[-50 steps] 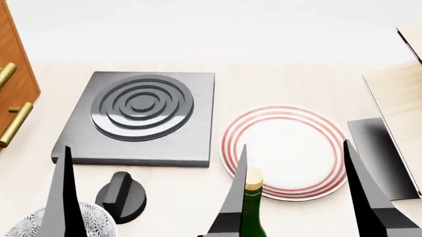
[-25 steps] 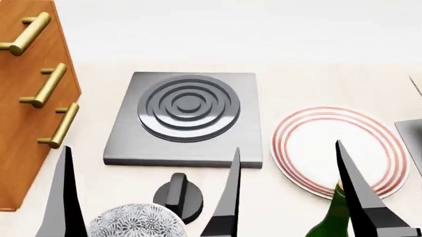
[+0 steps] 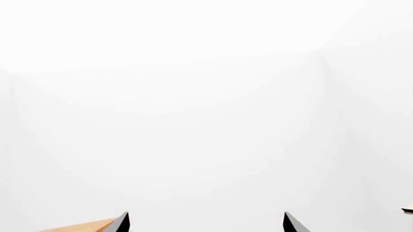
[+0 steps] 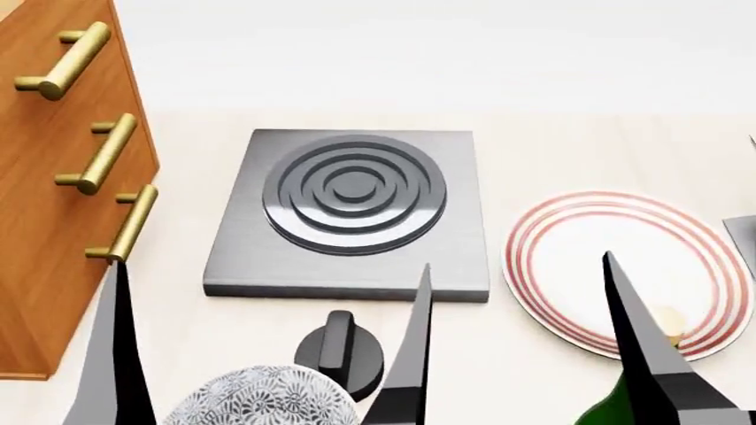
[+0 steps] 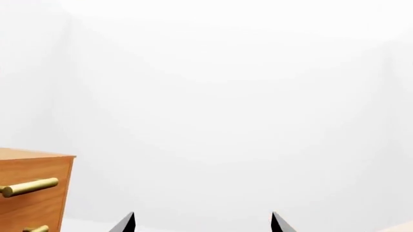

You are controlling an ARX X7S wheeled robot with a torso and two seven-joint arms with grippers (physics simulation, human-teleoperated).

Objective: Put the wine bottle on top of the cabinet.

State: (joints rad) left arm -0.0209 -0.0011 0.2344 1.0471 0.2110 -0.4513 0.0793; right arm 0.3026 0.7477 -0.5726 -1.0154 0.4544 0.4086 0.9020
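Observation:
The wine bottle shows only in the head view, at the bottom right: its green shoulder [image 4: 605, 409] and tan cork [image 4: 671, 324] peek out from behind a dark finger [image 4: 632, 336] of my right gripper. The orange-brown cabinet [image 4: 48, 230] with brass handles stands at the left; it also shows in the right wrist view [image 5: 32, 191]. My left gripper [image 4: 271, 266] is open and empty, its visible finger left of the patterned bowl [image 4: 260, 398]. My right gripper [image 5: 202, 222] is open and holds nothing.
A grey hob plate [image 4: 354, 190] with rings lies in the middle, with a black knob [image 4: 340, 350] in front of it. A white plate with red rings [image 4: 590, 257] lies to the right. A dark base edge [image 4: 744, 239] is at the far right.
The head view has swung left: cabinet, hob and plate slid right in the picture. The bottle went from the bottom middle to the bottom right, behind the right finger.

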